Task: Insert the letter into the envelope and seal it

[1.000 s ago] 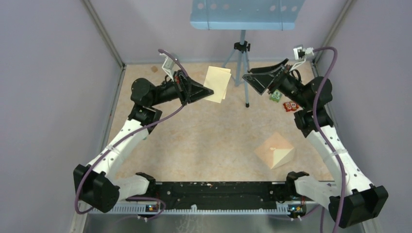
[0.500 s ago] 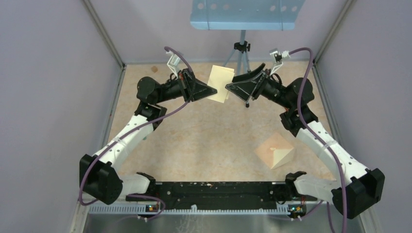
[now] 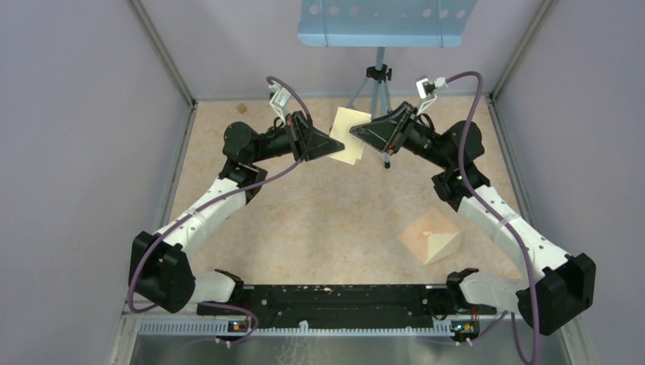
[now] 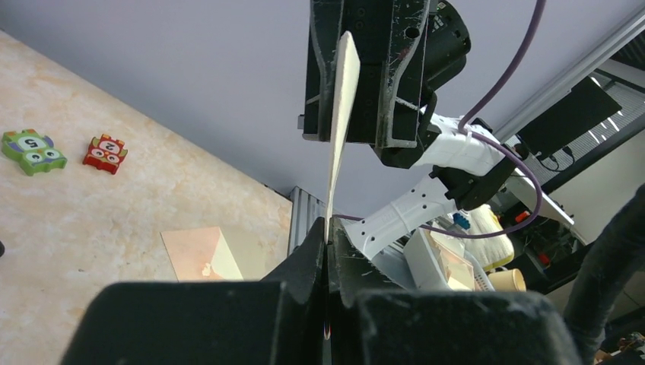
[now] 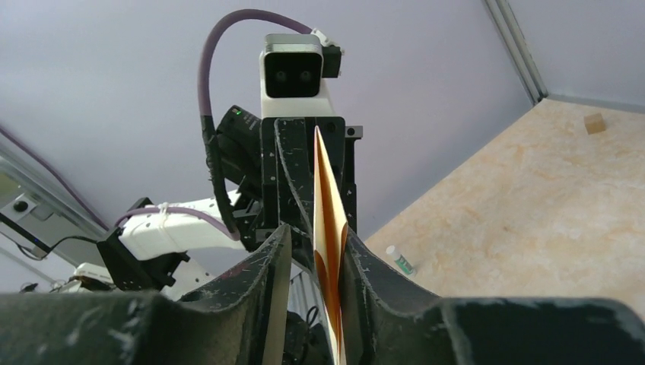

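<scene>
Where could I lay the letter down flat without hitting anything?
The widest bare patch of table is mid-floor, bordered by the left arm, the envelope and the base rail. Crowded: far centre, where the tripod, left tool and right tool cluster round the letter; two toys lie beyond the envelope.

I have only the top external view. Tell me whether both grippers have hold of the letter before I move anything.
Observer: In the left wrist view, the left gripper is shut on one edge of the letter, which stands edge-on to that camera.
Operator: Now check the right one.
Observer: In the right wrist view, the right gripper straddles the sheet, but a gap shows beside one finger, so it is not clamped yet.
Operator: Report anything the right arm hides from me.
Observer: A green toy and a red toy, both numbered, lie on the table.
</scene>
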`<state>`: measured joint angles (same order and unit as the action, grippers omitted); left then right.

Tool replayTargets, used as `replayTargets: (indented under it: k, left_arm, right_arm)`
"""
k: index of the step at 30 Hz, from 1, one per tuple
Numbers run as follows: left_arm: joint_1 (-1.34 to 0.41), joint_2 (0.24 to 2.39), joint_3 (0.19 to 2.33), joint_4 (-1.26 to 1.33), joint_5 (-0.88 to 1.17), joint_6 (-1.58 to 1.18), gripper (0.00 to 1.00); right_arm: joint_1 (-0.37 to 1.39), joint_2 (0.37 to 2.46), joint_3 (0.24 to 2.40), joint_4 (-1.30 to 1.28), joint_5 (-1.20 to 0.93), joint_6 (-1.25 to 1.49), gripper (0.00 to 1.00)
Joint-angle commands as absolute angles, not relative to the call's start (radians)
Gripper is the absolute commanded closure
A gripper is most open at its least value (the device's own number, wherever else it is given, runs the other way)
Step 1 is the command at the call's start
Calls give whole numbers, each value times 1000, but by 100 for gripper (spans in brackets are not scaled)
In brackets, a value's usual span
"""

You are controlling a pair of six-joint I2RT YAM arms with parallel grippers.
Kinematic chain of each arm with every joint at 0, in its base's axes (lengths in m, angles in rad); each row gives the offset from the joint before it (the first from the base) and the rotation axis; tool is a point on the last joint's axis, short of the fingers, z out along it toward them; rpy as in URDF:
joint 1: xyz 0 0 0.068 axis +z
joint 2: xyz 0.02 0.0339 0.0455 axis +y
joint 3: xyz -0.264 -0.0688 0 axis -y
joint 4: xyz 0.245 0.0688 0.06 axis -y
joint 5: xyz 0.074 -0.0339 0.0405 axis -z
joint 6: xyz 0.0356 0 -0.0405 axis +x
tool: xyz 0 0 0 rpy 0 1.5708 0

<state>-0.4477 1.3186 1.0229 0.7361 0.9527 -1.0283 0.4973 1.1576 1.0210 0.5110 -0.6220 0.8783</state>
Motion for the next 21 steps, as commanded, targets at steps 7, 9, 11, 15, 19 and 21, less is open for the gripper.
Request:
replayTargets:
  k: [7, 9, 11, 15, 19, 21]
  left_arm:
    - [-460, 1345, 996, 857, 947, -1066, 100]
    - [-460, 1347, 993, 876, 939, -1078, 100]
    - [-460, 1344, 996, 878, 934, -1077, 100]
    - [-460, 1341, 998, 874, 932, -1076, 100]
    - [-459, 1337, 994, 875, 932, -1076, 100]
    - [-460, 1339, 991, 876, 932, -1076, 100]
  right_arm:
    - [511, 1162, 1023, 490, -612, 867, 65]
    - [511, 1164, 1025, 474, -607, 858, 64]
    - [511, 1159, 1023, 459, -602, 849, 63]
    - [511, 1153, 1016, 466, -600, 852, 63]
    - [513, 1161, 1018, 472, -614, 856, 63]
    - [519, 1165, 1023, 458, -611, 851, 63]
